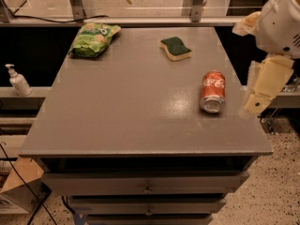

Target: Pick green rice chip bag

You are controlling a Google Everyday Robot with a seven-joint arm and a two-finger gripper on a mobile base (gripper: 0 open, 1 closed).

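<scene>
Grey table [131, 107] w/ drawers fills view. Gripper [255, 102] off table's right edge, hanging downward, touching nothing, no obj seen in it; fully open. Green rice chip bag [93, 39] flat at far-left corner, long axis diagonal, near-left to far-right. Red soda can [213, 91] on its side nr right edge, beside gripper. Sponge [176, 48] far centre-right, well apart from bag

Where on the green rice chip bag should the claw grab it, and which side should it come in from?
Probably from above. The green rice chip bag lies flat near the far left corner of the table, so its low sides offer little to hold. Pinch across its narrower width at the puffed middle. The claw sits off the table's right edge, beside the soda can.
</scene>
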